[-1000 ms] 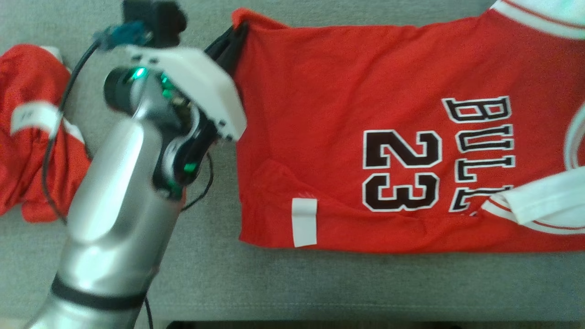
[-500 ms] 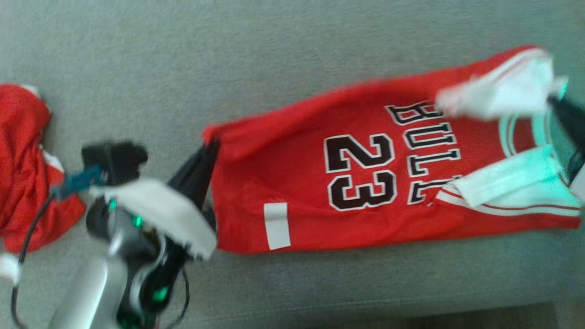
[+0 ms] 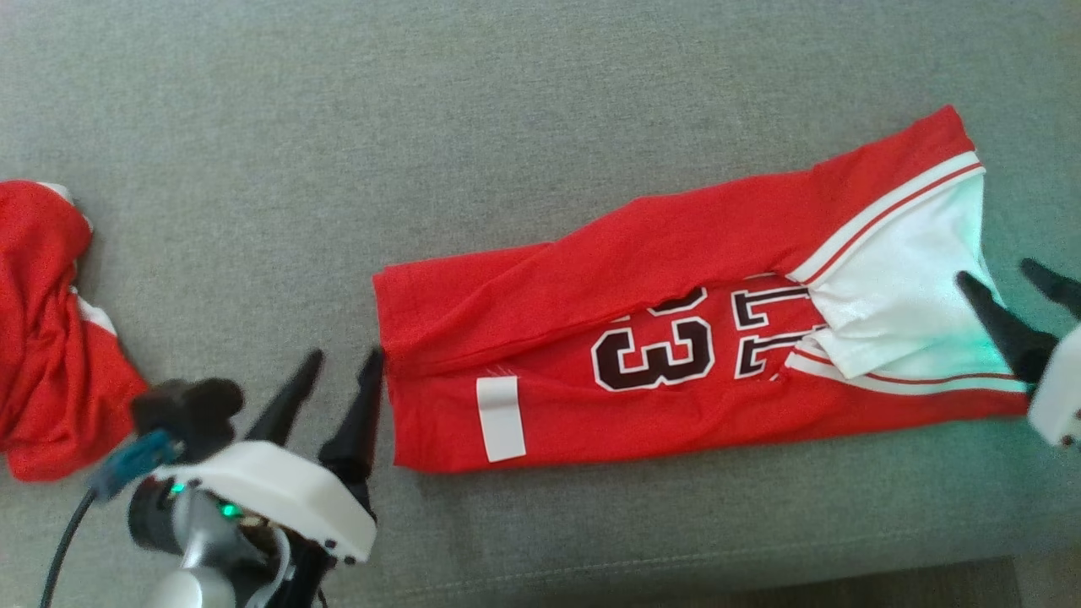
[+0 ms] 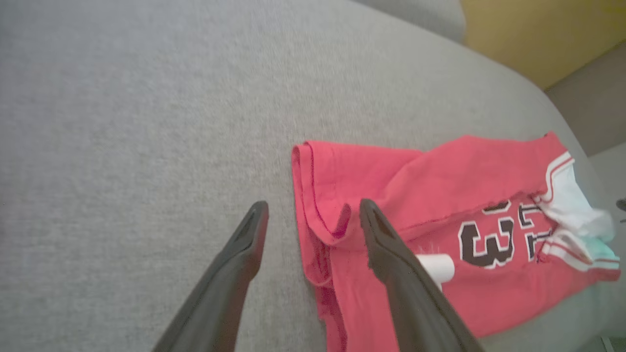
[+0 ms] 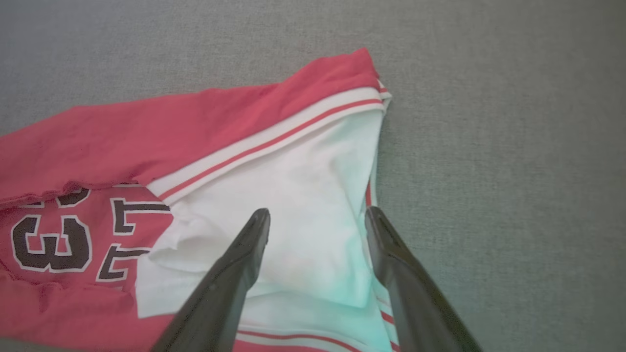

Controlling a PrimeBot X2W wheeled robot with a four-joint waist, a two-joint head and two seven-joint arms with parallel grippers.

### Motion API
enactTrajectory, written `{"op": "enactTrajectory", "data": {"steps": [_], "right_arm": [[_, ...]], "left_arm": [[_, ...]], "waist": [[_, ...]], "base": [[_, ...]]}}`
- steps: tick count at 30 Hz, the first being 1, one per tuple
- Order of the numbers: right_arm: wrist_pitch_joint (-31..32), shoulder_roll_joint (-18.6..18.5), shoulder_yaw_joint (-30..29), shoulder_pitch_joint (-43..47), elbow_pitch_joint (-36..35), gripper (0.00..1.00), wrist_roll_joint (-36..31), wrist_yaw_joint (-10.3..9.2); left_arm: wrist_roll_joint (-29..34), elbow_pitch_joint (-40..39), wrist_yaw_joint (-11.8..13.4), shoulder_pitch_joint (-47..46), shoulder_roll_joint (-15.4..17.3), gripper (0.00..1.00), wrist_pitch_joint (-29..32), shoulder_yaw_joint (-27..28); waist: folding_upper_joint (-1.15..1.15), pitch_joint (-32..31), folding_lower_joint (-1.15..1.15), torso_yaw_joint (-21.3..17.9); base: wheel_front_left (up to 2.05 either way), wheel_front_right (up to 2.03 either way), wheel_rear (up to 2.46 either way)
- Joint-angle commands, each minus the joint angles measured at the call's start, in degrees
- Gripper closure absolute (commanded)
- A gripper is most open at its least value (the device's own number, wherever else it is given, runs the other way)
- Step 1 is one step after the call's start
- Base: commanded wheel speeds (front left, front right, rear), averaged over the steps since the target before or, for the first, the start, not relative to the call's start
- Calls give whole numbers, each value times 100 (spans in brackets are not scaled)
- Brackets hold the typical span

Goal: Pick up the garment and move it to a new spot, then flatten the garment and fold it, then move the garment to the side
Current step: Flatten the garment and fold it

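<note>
Red mesh-look basketball jersey with black numerals and white striped trim lies stretched lengthways on the grey woven cushion, over its right half and close to its front edge. In the head view one long side of the jersey is turned over onto the front, hiding the tops of the number and the lettering. The other long side is turned over too, with a white rectangular tag showing. The left gripper sits near the cushion's front edge, just beside the jersey's hem end. Its two dark fingers are spread and hold nothing. The right gripper is at the cushion's right side, over the white shoulder end, fingers also parted. A second, crumpled red cloth lies at the cushion's far left, well apart.

In the left wrist view, the left gripper stands spread above the hem corner of the jersey. A small raised lip of cloth lies between the fingers, and neither finger pinches it.

In the right wrist view, the right gripper hangs with its fingers apart over the white panel of the jersey, gripping nothing.

By my reading, the placing and spreading are done and both lengthwise folds are in. Any crosswise fold and the move to the side look not yet done.
</note>
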Motion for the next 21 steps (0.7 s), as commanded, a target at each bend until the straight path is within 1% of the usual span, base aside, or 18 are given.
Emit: {"op": "enactTrajectory", "data": {"steps": [1,3,5,7,10,13,16,21], "right_arm": [[38,-132,-107,-22,-226,0,-6,-4],[64,63,-338,-121,-146,0,-14,-4],[138,270,-506,-263,11,0,-101,-4],[215,485,-627,-417,214,0,-269,-4],[400,800,-815,-647,586,0,-536,-4],[677,937,-892,-743,930,0,-811,-4],[937,899,-871,-686,1144,0,-1029,-4],[1301,887,-764,-445,1247,0,-994,-4]], "left_arm": [[99,-225,-9,-130,9,0,-273,294],[238,-201,19,-129,-156,0,-824,367],[445,-131,-14,-174,-303,0,-1438,362],[739,45,-55,-211,-376,0,-1939,239],[877,310,-143,-261,-668,0,-2512,-21],[1036,597,-276,-322,-872,0,-2802,-348],[1157,811,-388,-381,-1008,0,-2944,-583],[1323,934,-481,-471,-1146,0,-3042,-665]], "waist": [[0,-15,0,11],[0,-35,0,27],[0,-52,0,52],[0,-49,0,87],[0,-5,0,182],[0,54,0,312],[0,117,0,439],[0,127,0,590]], "base": [[0,0,0],[0,0,0],[0,0,0],[0,0,0],[0,0,0],[0,0,0],[0,0,0],[0,0,0]]}}
